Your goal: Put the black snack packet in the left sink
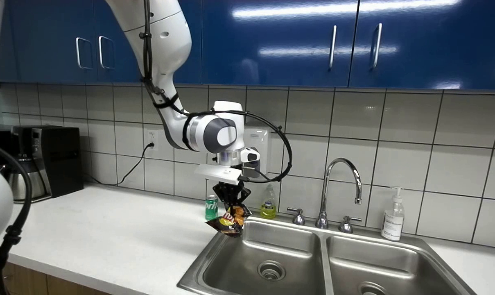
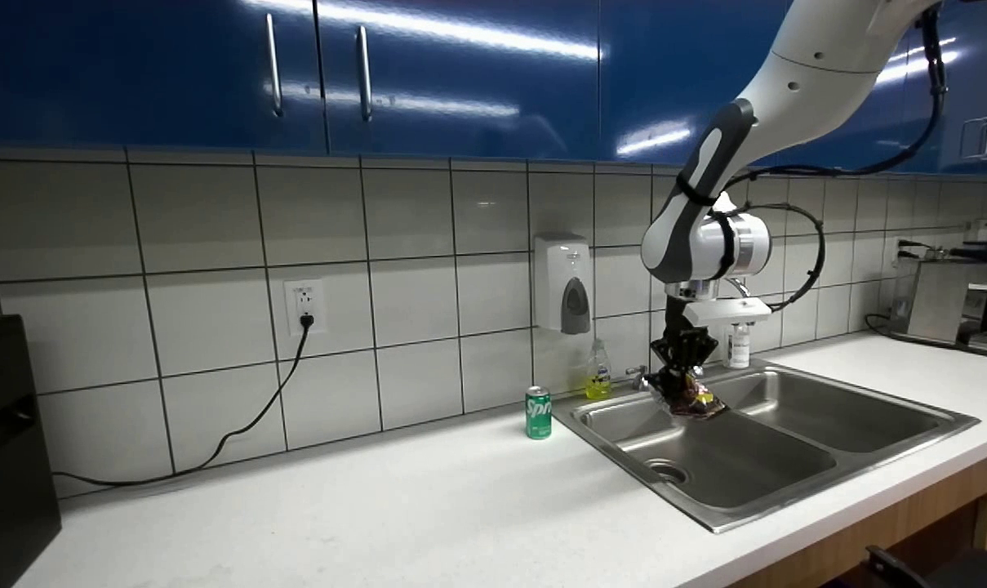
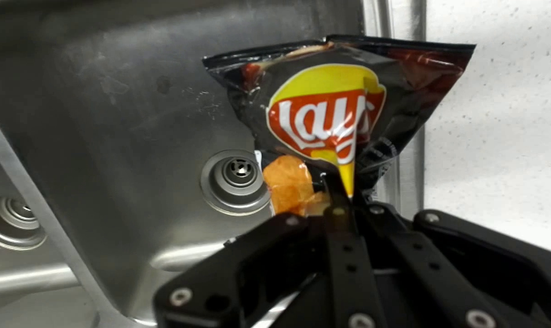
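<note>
The black snack packet, with a red and yellow logo, shows in both exterior views (image 1: 222, 225) (image 2: 700, 403) and fills the upper middle of the wrist view (image 3: 321, 114). My gripper (image 1: 233, 208) is shut on it, pinching a fold of the foil, as the wrist view (image 3: 352, 197) shows. In an exterior view the gripper (image 2: 679, 376) points down with the packet hanging from it. The left sink (image 1: 231, 270) is a steel basin with a round drain; it also shows in the wrist view (image 3: 134, 114). The packet is above its counter-side rim, partly over the basin.
A green can (image 1: 211, 208) stands on the counter behind the packet, beside the sink. A yellow dish soap bottle (image 1: 268, 203) and the faucet (image 1: 324, 196) stand along the back. The right basin (image 1: 374, 254) lies past the divider. A wall dispenser (image 2: 563, 282) hangs above.
</note>
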Tool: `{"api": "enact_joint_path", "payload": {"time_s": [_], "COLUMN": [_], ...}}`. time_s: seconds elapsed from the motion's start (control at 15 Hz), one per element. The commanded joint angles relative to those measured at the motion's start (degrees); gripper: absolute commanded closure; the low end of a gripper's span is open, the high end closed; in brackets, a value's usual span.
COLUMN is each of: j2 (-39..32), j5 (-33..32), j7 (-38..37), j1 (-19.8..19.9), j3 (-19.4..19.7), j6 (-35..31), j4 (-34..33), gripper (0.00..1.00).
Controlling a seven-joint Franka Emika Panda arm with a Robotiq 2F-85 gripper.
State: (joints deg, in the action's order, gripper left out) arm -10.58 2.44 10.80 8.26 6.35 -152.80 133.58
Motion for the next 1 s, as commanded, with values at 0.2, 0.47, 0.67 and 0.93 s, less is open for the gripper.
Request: {"api": "enact_joint_path", "payload": {"time_s": [0.2, 0.47, 0.67, 0.93], "j2": [-5.71, -13.21, -18.94, -25.70], "j5": [2.76, 3.65, 3.51, 3.14], "j7": [1.97, 2.27, 1.80, 1.51], "j1": [4.81, 7.89, 9.49, 10.91], "j3": [1.67, 1.37, 0.85, -0.15], "j6": [1.72, 1.91, 2.05, 2.24], "j4": [-6.76, -13.75, -18.66, -23.29], "gripper": [1.00, 1.00, 1.00, 1.00]}}
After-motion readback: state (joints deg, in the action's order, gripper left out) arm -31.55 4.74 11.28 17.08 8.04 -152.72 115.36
